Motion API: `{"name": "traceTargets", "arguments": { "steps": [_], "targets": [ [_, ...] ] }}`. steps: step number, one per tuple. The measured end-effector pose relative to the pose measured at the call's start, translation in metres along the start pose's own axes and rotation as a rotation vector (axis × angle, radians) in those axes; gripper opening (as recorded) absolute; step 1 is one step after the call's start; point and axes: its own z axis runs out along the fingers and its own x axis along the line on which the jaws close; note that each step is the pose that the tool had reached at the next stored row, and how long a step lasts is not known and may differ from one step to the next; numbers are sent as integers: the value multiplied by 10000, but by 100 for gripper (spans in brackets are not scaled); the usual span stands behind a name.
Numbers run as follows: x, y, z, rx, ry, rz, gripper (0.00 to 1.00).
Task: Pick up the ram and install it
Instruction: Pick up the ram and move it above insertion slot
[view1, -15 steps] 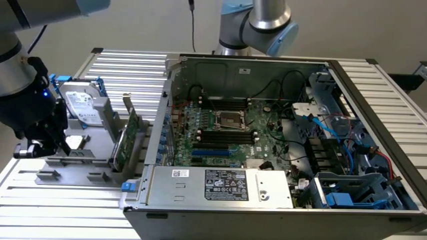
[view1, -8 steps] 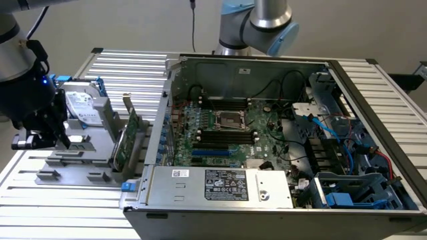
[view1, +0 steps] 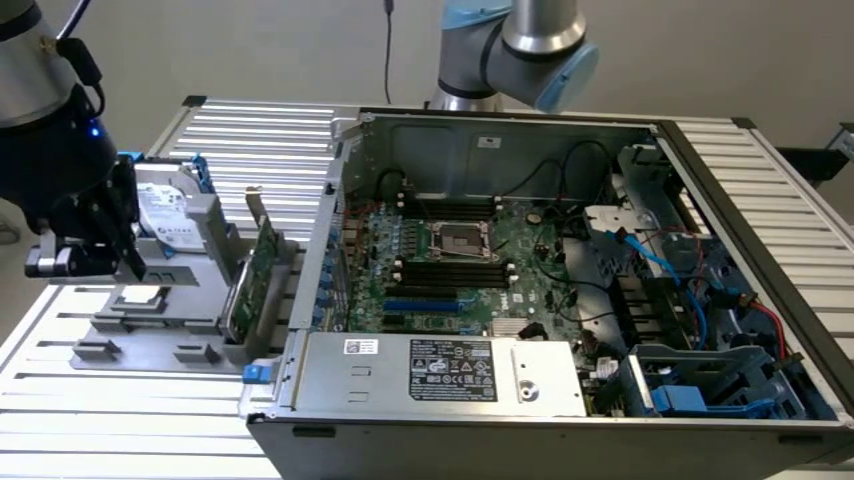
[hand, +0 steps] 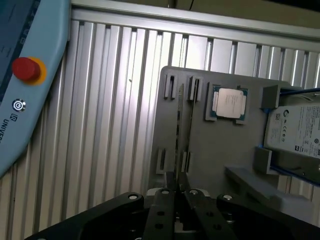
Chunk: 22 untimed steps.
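Ribbed metal table carries an open PC case on the exterior view's right and a grey holder on the exterior view's left, close beside the case. On the holder I see a CPU, a hard drive and a green card that stands upright on the side near the case. The ram hangs on its edge in the gripper above the small grey guides of the holder, so from the wrist it looks like a thin line. The gripper is over the holder near the middle of the ram. Its jaws are almost together and seem to pinch the thin edge of the ram. The ram is already out of the guides.

I judge that the step in hand is the carry to the case. To do it well, the grip should sit square on the flat sides of the ram, not on a corner, because so thin a part can turn between the tips. The later push should go straight into the slot, with no tilt, or the ram can jam. The CPU is just beside the guides, so a low side movement is a risk. The black slots in the case are well apart from the gripper.
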Motion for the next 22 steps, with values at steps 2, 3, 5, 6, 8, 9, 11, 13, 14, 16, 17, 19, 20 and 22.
{"name": "traceTargets", "arguments": {
  "steps": [2, 3, 5, 6, 8, 9, 11, 13, 14, 16, 17, 19, 20, 22],
  "targets": [
    [-9, -40, -46, -5, 0, -4, 14],
    [-14, -57, -66, -8, 1, -6, 14],
    [-24, -89, -104, -13, -1, -15, 14],
    [-28, -103, -124, -18, -1, -22, 14],
    [-37, -128, -167, -30, -1, -42, 14],
    [-41, -140, -186, -36, -1, -53, 14],
    [-47, -170, -219, -45, -5, -76, 14],
    [-48, -206, -243, -55, -5, -96, 14],
    [-48, -226, -254, -59, -7, -106, 14],
    [-46, -275, -270, -65, -10, -127, 14],
    [-45, -303, -277, -67, -13, -135, 14],
    [-42, -358, -293, -72, -17, -152, 14],
    [-40, -384, -301, -73, -21, -160, 14],
    [-38, -436, -319, -79, -27, -174, 14]
  ]
}}
